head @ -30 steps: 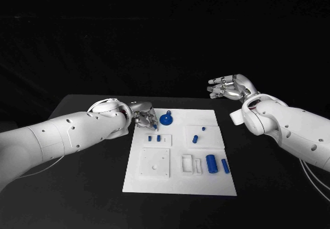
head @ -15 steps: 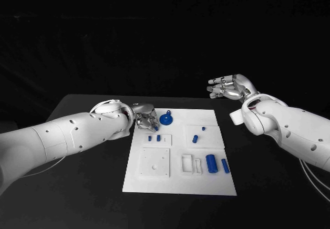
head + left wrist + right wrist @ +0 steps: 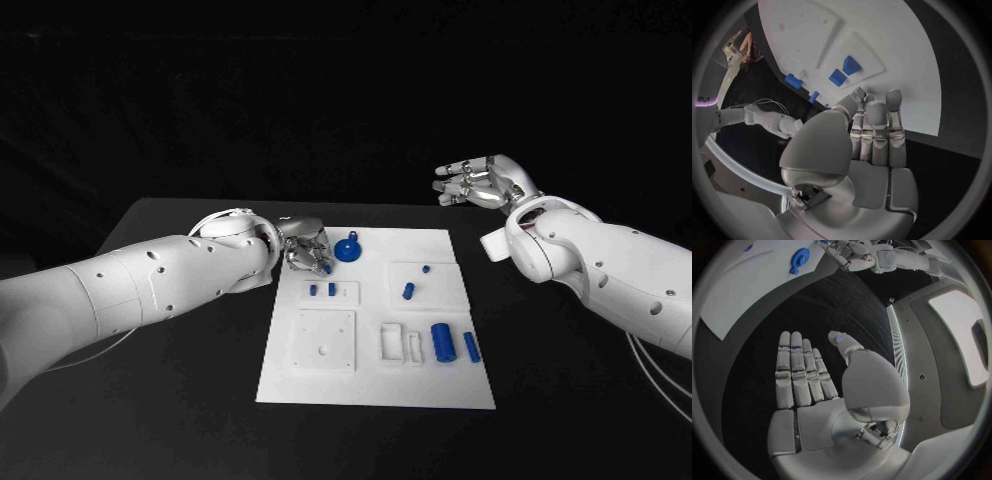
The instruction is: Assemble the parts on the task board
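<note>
L robot hand (image 3: 304, 252) unmoved at task board (image 3: 378, 385) edge, grip unclear; R robot hand (image 3: 482, 184) still raised, empty, spread

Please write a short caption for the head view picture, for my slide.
Left robot hand at the far left corner of the task board; right robot hand raised, open.

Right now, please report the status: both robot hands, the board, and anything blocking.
Left robot hand low at the board's far left corner, likely holding something. Right robot hand open, raised off the board. Other blue parts on the board untouched, nothing blocking.
</note>
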Controlling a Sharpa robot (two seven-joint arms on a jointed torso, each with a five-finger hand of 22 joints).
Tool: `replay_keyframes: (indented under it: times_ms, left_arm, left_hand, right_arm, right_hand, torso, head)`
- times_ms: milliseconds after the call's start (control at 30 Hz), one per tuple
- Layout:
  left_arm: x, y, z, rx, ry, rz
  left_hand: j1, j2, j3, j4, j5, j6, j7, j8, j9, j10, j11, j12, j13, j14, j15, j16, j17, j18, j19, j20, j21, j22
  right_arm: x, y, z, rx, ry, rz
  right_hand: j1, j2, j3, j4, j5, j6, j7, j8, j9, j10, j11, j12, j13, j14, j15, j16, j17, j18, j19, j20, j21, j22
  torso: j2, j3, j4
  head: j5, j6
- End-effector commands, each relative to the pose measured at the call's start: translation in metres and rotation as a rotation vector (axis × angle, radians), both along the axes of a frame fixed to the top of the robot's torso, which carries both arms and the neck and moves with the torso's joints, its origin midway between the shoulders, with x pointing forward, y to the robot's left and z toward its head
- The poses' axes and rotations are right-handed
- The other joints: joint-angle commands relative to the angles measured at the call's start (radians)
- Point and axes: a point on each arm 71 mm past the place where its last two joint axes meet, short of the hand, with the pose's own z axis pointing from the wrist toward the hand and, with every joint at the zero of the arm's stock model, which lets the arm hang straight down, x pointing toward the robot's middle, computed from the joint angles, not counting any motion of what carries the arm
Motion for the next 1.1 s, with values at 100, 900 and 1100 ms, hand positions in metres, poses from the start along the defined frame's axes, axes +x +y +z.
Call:
replay_keyframes:
  times_ms: [100,900,1100]
  left_arm:
    - [-0.0022,-0.0006,-0.0084,0.076,0.029,-0.013]
    - [-0.0035,-0.0019,-0.0124,0.064,0.002,-0.025]
    - [-0.0014,0.0018,-0.0123,0.066,0.001,-0.008]
  left_hand:
    - [0.003,0.006,0.000,-0.003,-0.007,0.006,0.005,0.007,0.001,-0.004,0.000,0.003,-0.001,0.001,0.001,-0.005,0.001,0.010,0.006,-0.001,-0.006,0.020]
    - [0.003,-0.028,0.033,-0.021,-0.016,-0.185,-0.007,0.004,-0.004,0.005,-0.003,0.003,-0.001,0.003,0.000,-0.007,0.000,0.011,0.007,-0.001,0.001,0.020]
    - [0.002,-0.042,0.045,-0.018,-0.019,-0.254,-0.012,0.002,-0.006,0.002,-0.002,0.003,-0.001,0.001,0.000,-0.011,-0.002,0.010,0.005,-0.001,0.001,0.020]
  right_arm:
    - [-0.0005,0.0016,0.0004,-0.001,-0.004,0.017]
    - [-0.0003,0.0027,-0.0001,0.003,0.000,0.021]
    - [-0.0001,0.0024,-0.0007,0.001,0.007,0.023]
  right_hand:
    - [-0.006,0.000,0.002,-0.004,0.004,0.010,0.000,0.002,0.000,-0.009,-0.001,-0.003,-0.001,-0.009,0.000,-0.004,-0.001,0.009,-0.007,0.002,-0.001,-0.002]
    - [-0.006,0.000,0.002,-0.004,0.004,0.010,0.000,0.002,0.000,-0.009,-0.001,-0.003,-0.001,-0.009,0.000,-0.004,-0.001,0.009,-0.007,0.002,-0.001,-0.002]
    - [-0.007,-0.001,0.001,-0.006,0.002,0.006,0.001,0.001,0.000,-0.011,0.000,-0.003,-0.001,-0.010,0.000,-0.004,-0.001,0.008,-0.008,0.002,-0.002,-0.002]
  torso:
    - [0.000,-0.0008,-0.0003]
    - [0.000,-0.0010,0.0004]
    - [0.000,-0.0001,0.0000]
  head:
    - [0.000,-0.001]
    - [-0.001,-0.004]
    - [-0.001,-0.005]
